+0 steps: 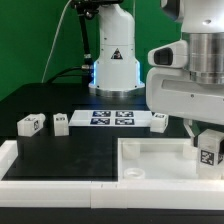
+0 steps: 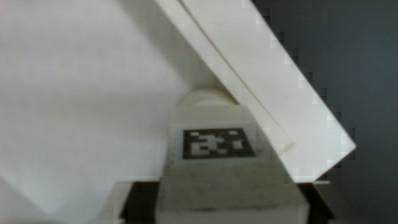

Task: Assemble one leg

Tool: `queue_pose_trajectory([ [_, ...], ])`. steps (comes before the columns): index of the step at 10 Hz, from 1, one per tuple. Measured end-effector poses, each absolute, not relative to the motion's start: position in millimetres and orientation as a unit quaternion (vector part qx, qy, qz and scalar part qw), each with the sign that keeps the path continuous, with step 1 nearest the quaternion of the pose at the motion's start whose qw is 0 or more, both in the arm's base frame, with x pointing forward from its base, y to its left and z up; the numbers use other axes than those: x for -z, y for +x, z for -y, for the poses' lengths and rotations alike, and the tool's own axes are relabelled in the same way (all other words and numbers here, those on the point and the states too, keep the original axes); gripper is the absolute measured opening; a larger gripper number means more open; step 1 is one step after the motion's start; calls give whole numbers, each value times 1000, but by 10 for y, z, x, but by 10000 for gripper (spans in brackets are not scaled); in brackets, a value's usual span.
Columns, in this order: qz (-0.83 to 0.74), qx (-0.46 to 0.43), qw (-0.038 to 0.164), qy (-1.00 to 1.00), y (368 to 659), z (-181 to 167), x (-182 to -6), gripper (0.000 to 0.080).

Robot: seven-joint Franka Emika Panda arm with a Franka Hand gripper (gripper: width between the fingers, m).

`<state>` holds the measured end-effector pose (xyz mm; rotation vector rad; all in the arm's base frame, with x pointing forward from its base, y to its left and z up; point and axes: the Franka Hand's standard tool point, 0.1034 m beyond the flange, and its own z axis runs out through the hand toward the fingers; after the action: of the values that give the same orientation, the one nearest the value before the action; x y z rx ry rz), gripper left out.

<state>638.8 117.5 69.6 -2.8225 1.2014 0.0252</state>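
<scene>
My gripper (image 1: 207, 143) is shut on a leg (image 1: 209, 152), a chunky white block with a black-and-white tag, and holds it over the right corner of the large white tabletop (image 1: 150, 160). In the wrist view the leg (image 2: 217, 145) sits between my dark fingers (image 2: 146, 203). Its far end is close to the tabletop's inner corner beside the raised rim (image 2: 267, 75); I cannot tell if it touches. Three more legs lie on the black table: two at the exterior view's left (image 1: 30, 124) (image 1: 60, 123) and one just right of the marker board.
The marker board (image 1: 112, 118) lies behind the tabletop, in front of the arm's white base (image 1: 113, 65). A white raised border (image 1: 40, 180) runs along the table's front and left edge. Black table surface (image 2: 347, 50) shows beyond the tabletop's rim.
</scene>
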Motion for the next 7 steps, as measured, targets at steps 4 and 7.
queue_pose_trajectory([
  [4, -592, -17, 42, -805, 6397, -1176, -689, 290],
  [7, -661, -23, 43, -748, 6397, -1183, -692, 290],
])
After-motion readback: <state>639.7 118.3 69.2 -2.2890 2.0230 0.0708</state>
